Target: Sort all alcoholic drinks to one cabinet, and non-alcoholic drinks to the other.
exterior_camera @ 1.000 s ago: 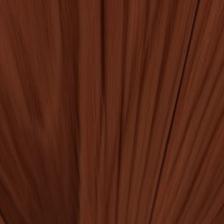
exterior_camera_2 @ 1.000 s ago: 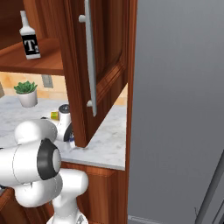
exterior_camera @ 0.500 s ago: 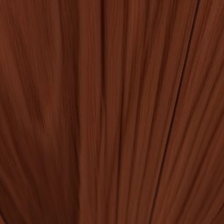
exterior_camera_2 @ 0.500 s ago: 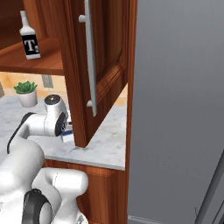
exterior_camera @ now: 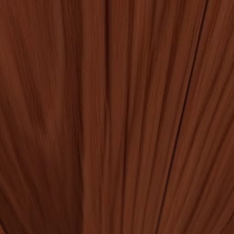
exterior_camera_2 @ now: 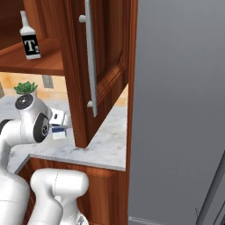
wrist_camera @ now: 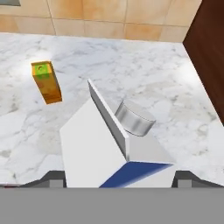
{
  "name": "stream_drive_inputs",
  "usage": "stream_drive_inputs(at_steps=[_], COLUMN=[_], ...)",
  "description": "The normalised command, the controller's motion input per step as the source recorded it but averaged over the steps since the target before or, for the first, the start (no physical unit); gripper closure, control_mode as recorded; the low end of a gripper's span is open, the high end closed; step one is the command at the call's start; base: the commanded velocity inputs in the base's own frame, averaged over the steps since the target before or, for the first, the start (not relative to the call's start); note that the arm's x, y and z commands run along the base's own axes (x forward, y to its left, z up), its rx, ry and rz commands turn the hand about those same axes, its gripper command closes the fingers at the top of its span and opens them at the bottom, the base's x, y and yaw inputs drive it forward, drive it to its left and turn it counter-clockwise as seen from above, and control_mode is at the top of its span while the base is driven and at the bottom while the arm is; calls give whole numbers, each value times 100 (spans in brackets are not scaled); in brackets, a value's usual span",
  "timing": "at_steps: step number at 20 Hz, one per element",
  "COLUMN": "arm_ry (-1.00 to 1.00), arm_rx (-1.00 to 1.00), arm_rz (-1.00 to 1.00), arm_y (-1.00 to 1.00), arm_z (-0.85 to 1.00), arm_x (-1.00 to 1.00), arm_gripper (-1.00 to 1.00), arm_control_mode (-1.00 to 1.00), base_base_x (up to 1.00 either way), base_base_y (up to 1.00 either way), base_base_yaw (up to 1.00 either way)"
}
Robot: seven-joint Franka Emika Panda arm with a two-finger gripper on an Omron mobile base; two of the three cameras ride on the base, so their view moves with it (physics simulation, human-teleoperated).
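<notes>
A white-and-blue milk carton (wrist_camera: 109,153) with a grey cap sits tight between my gripper's (wrist_camera: 118,179) two dark fingertips, which press against both of its sides. From the right base view, the gripper (exterior_camera_2: 59,123) holds it low over the marble counter (exterior_camera_2: 105,145), just left of the open cabinet door (exterior_camera_2: 110,66) with the silver bar handle (exterior_camera_2: 90,61). The yellow-orange juice carton (wrist_camera: 46,83) stands on the counter farther back. A white bottle with a black "T" label (exterior_camera_2: 30,37) stands on the lighter shelf board (exterior_camera_2: 39,61) of the cabinet above.
Dark red-brown wood grain (exterior_camera: 117,117) covers the left base view at close range. A small potted plant (exterior_camera_2: 26,88) sits at the back of the counter by the tiled wall (wrist_camera: 109,17). A tall grey panel (exterior_camera_2: 180,110) rises to the right.
The arm, still reaching out over the counter, has moved its hand left with the milk carton. The jaws have narrowed a little around the milk carton.
</notes>
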Motion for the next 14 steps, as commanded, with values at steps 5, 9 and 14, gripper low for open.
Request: stream_drive_inputs(at_steps=[5,9,14], arm_ry=[-9,-7,-9], arm_rx=[2,5,6], arm_rz=[-23,-11,-1], arm_y=[-1,-10,-14], arm_z=[54,57,58], arm_x=[-47,-63,-52], arm_gripper=[100,100,100], arm_control_mode=[-100,-100,-100], base_base_x=[0,0,0], base_base_y=[0,0,0], base_base_yaw=[0,0,0])
